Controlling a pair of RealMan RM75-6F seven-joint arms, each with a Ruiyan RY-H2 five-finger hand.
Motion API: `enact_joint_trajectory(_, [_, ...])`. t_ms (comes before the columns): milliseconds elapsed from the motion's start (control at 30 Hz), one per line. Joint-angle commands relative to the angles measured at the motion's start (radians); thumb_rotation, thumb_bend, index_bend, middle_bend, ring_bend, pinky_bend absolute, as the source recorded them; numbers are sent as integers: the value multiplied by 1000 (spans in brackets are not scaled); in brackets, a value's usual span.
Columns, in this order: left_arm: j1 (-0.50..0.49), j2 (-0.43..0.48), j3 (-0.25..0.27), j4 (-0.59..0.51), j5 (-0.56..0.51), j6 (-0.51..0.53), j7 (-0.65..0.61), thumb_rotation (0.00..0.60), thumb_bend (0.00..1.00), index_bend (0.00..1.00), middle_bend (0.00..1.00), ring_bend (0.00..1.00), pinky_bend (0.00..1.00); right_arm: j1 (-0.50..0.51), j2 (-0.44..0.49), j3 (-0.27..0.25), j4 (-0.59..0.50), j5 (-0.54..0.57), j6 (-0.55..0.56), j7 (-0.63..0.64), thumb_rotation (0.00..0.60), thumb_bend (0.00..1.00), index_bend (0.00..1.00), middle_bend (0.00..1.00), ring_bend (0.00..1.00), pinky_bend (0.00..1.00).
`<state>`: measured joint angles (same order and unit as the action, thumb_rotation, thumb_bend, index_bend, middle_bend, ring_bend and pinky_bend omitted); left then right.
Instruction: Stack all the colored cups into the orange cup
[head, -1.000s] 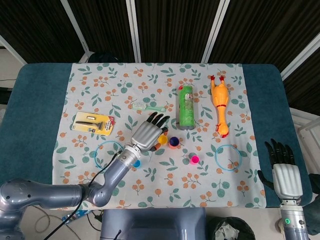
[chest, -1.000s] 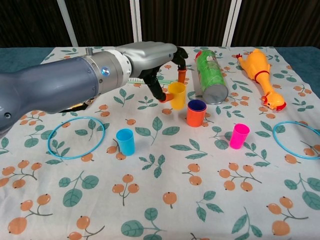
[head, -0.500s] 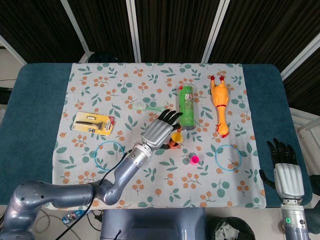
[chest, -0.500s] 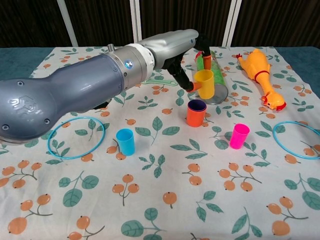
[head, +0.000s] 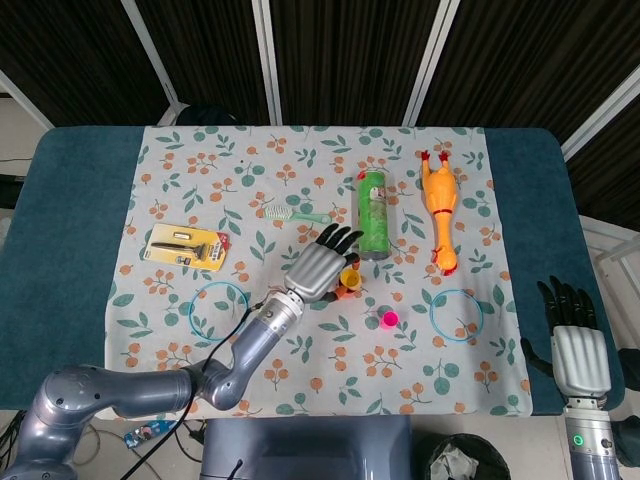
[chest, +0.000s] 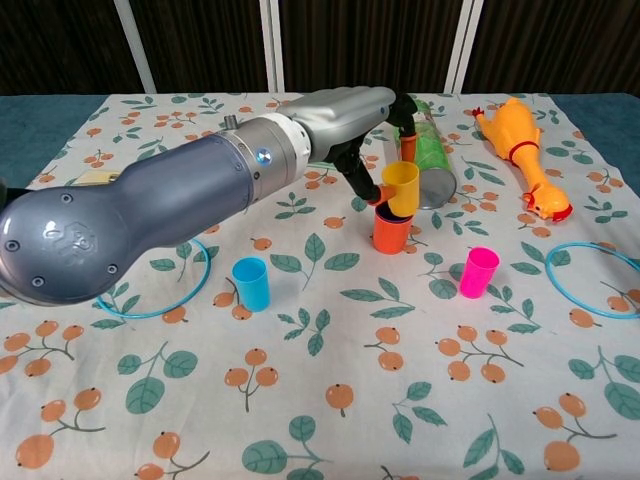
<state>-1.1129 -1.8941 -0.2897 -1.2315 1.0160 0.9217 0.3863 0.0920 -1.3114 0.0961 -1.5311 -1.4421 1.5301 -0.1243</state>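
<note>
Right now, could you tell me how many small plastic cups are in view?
5: the yellow cup held in the left hand just above the orange cup, the dark purple cup inside the orange one, the blue cup near the front left, and the pink cup to the right. None seems hidden.

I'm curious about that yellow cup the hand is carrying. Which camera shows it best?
The chest view: the yellow cup shows side-on, held by the left hand just over the orange cup. The head view shows only its small rim beside the hand.

Five cups: yellow cup (chest: 401, 187), orange cup (chest: 391, 233), dark purple cup inside it, blue cup (chest: 250, 283), pink cup (chest: 478, 272). Two blue rings (chest: 596, 279), one green can (chest: 432, 160), one rubber chicken (chest: 522, 148), possibly one comb (head: 296, 214).
</note>
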Motion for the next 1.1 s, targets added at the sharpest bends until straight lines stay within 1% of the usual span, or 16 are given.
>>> enact_joint_trajectory(33, [2,-2,2,4,-3,-5,1,600,316,466,63,0,0,0,-1,0,0,1,-2,-2,600,366,36,0,0,46])
enact_joint_trajectory(200, [6,-4,8,18,-10,-14,10,600,307,458,62,0,0,-2,-3,3,-1,3,-1,-4,600,367,36,0,0,46])
enact_joint_trajectory(267, [6,-4,7,23,-11,-13,16,600,274,417,56,0,0,-2,-3,5,-1,6,-2,-3,600,366,36,0,0,46])
enact_joint_trajectory(333, [6,-2,4,20,-22,-21,21,600,188,291,39,0,0,-2,-4,5,0,8,-4,-4,600,366,36,0,0,46])
enact_joint_trajectory(433, [3,10,5,7,-46,-42,44,600,98,135,10,0,0,-2,-5,5,0,9,-8,-7,600,367,36,0,0,46])
enact_joint_trajectory(500, [0,23,9,-8,-73,-61,75,600,77,77,1,0,0,-2,-5,5,0,11,-9,-10,600,366,36,0,0,46])
enact_joint_trajectory(567, [-4,37,9,-25,-97,-67,106,600,73,51,0,0,0,-3,-5,7,-1,12,-8,-11,600,366,36,0,0,46])
enact_joint_trajectory(600, [-5,43,7,-35,-106,-66,118,600,73,48,0,0,0,-3,-5,8,-1,13,-7,-12,600,366,36,0,0,46])
enact_joint_trajectory(667, [-5,57,-4,-62,-122,-60,125,600,74,77,7,0,0,-4,-6,9,-2,14,-5,-14,600,367,36,0,0,46])
enact_joint_trajectory(733, [-1,67,-23,-86,-125,-42,115,600,88,135,21,0,0,-4,-7,8,-2,14,-7,-15,600,366,36,0,0,46])
enact_joint_trajectory(800, [9,87,-37,-117,-109,-14,100,600,100,175,30,0,0,-4,-9,6,0,12,-10,-18,600,366,36,0,0,46])
enact_joint_trajectory(900, [30,130,-40,-159,-69,20,85,600,113,218,38,0,0,-3,-11,7,1,13,-12,-19,600,366,35,0,0,46])
enact_joint_trajectory(1000, [70,206,-37,-227,-34,51,55,600,129,247,38,0,0,-4,-12,8,1,14,-10,-23,600,367,36,0,0,46])
enact_joint_trajectory(1067, [95,252,-33,-268,-29,53,34,600,130,253,37,0,0,-5,-14,8,-1,12,-8,-27,600,366,36,0,0,46])
enact_joint_trajectory(1100, [115,291,-26,-301,-29,50,19,600,130,254,37,0,0,-5,-14,8,-3,12,-6,-30,600,366,36,0,0,46])
